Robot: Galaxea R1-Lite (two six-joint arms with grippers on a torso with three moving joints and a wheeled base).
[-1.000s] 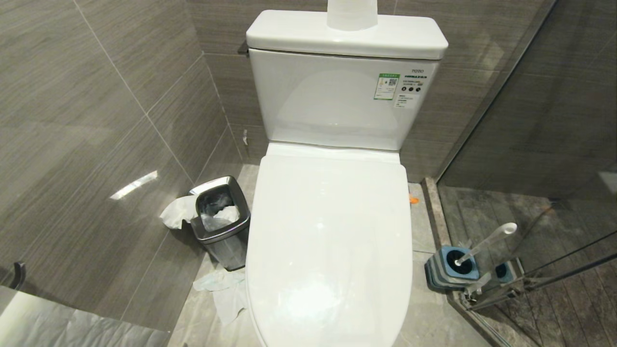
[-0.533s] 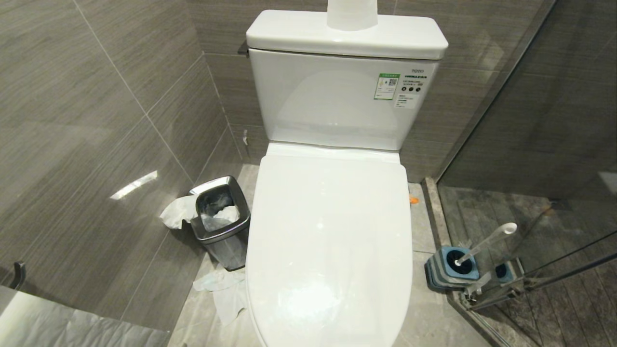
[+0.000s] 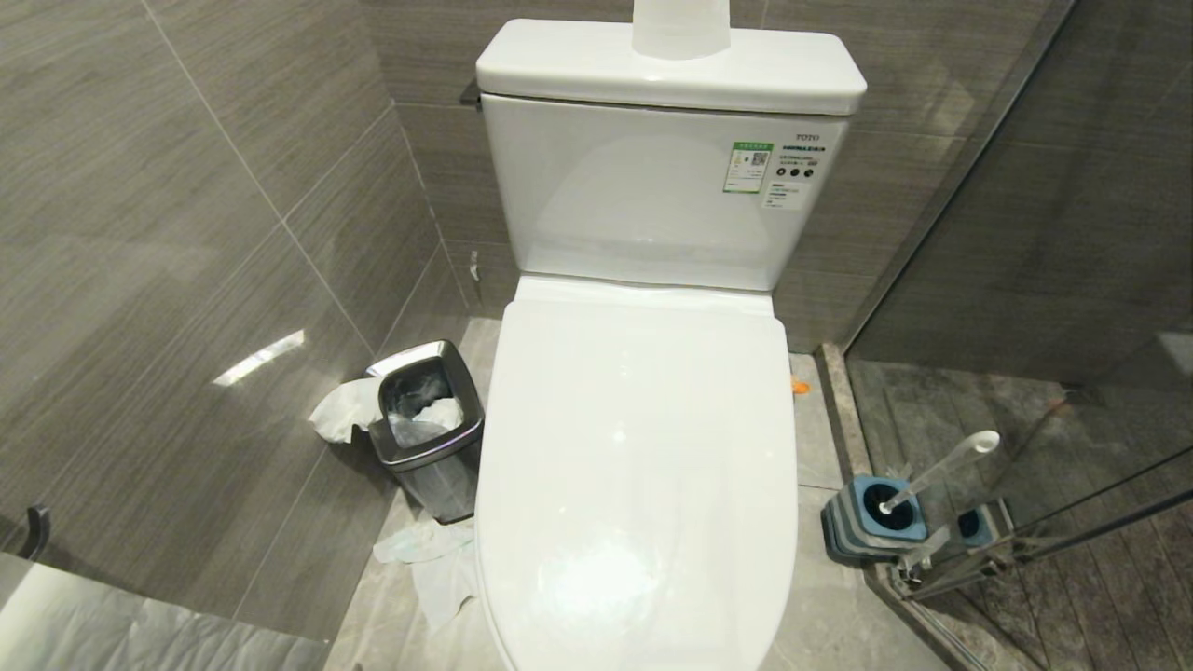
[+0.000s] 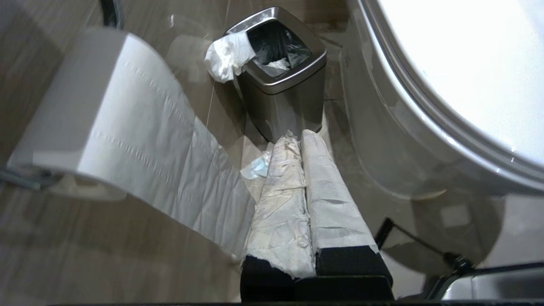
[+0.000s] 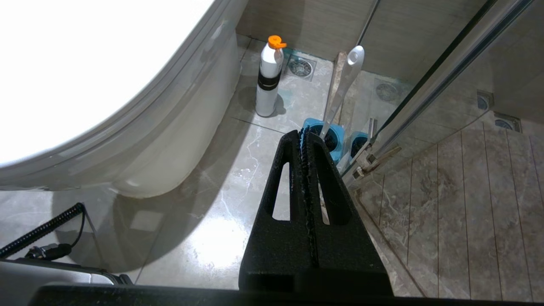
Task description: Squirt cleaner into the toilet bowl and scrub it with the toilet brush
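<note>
Two grippers, left gripper (image 4: 302, 135) and right gripper (image 5: 304, 132), fingers pressed together, empty. Toilet bowl (image 3: 643, 485) lid down. Toilet brush (image 3: 937, 471) upright in blue holder (image 3: 874, 518).

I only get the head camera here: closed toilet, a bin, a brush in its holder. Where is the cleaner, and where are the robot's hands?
Observer: The cleaner bottle, white with an orange cap, stands on the floor beside the toilet, on the brush's side. Your view shows only a speck of orange there.
Operator: And the hands?
Observer: The right end effector hangs low beside the toilet, shut and empty, pointing toward the toilet brush in its blue holder.
Operator: The other one?
Observer: The left end effector is shut too, its fingers wrapped in white paper, aimed at the steel bin.
Operator: Anything else?
Observer: A toilet paper roll hangs on the wall near that arm.
</note>
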